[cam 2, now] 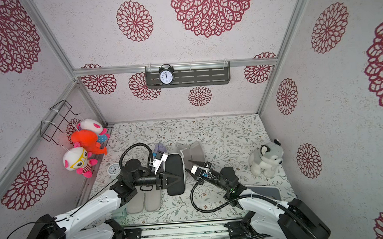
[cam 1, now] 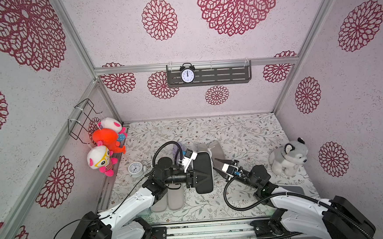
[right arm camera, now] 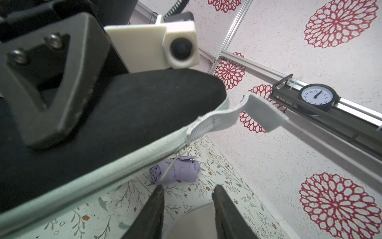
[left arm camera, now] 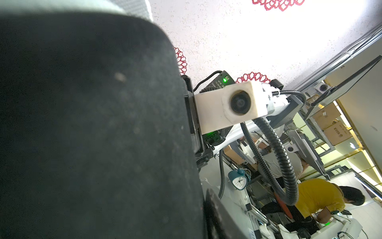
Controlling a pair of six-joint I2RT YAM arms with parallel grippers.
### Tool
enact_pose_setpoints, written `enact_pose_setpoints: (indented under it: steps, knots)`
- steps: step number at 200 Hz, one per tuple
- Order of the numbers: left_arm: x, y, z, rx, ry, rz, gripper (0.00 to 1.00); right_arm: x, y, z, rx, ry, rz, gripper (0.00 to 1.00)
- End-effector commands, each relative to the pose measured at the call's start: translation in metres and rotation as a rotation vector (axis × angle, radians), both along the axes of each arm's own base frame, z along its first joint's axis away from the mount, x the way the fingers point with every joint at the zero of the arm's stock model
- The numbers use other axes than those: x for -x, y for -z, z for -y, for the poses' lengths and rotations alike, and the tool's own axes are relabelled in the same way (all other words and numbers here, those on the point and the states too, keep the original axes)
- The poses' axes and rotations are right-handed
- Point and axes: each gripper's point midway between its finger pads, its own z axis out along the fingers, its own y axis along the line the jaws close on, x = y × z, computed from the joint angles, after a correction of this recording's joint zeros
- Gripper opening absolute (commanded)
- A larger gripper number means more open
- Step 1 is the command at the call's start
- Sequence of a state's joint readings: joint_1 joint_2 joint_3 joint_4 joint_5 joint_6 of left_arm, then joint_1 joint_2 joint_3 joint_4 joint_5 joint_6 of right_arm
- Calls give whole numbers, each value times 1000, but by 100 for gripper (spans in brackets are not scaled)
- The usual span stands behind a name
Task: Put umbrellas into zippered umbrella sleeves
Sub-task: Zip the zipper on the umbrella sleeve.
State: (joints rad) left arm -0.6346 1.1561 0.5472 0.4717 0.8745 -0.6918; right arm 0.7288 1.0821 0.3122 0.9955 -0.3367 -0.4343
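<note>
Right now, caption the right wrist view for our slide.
Open right gripper beside the black sleeve, lilac umbrella beyond.

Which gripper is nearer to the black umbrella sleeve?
Left. The left gripper is clamped on the black umbrella sleeve itself; the right gripper stands open just beside its zip edge, gripping nothing.

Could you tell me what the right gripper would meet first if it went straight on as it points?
Likely the black sleeve, at its zip edge; if it passes under, the lilac umbrella beyond. Depth is unclear.
</note>
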Motion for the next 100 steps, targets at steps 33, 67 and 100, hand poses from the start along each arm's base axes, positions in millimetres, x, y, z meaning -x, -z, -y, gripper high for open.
enact_pose_setpoints:
  steps: [33,67,100]
  knots:
    - [-1,-37,-1,102,38,105,7,4,-45,-6,-89,-52,98,27]
    - [-1,-36,-2,109,36,102,7,4,-45,-10,-71,-66,106,11]
    - [-6,-34,-3,112,22,86,7,4,-41,-13,-44,-81,80,0]
